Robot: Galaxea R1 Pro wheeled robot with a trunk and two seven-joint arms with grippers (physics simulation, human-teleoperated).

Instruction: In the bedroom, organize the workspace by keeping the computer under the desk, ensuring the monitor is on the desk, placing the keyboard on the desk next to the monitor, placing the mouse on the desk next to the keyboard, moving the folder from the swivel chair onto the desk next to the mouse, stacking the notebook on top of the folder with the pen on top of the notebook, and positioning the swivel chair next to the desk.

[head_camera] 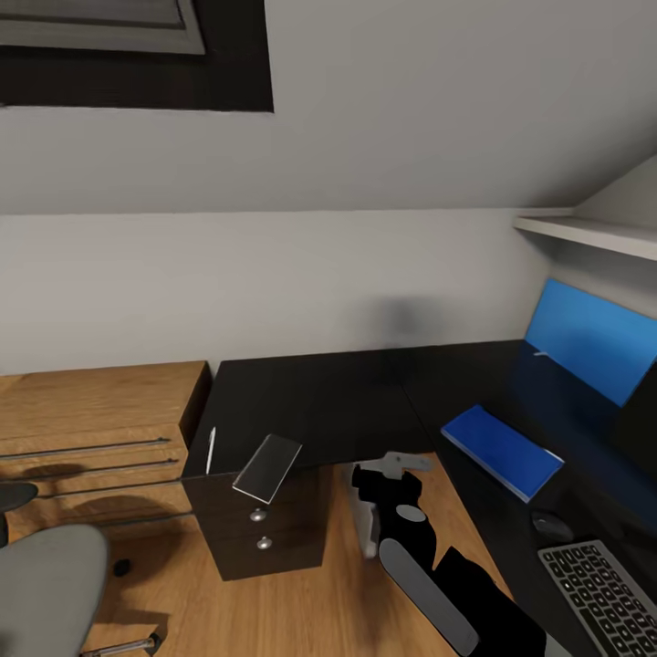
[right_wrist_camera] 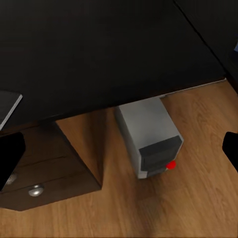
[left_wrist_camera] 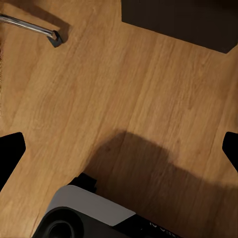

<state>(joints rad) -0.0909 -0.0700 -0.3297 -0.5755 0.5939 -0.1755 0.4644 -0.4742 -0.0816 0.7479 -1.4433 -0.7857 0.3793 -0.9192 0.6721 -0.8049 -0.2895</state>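
The glossy black desk carries the blue folder, the black mouse, the keyboard and the blue-lit monitor on its right wing. The dark notebook overhangs the desk's front edge, with the thin pen to its left. My right gripper hovers open at the desk's inner corner. In its wrist view the grey computer stands under the desk top, between the spread fingers. My left gripper hangs open over bare floor. The grey swivel chair sits lower left.
A light wooden chest of drawers stands left of the desk. The black drawer unit with silver knobs sits under the notebook. A chrome chair leg lies on the wood floor. A white shelf juts out at upper right.
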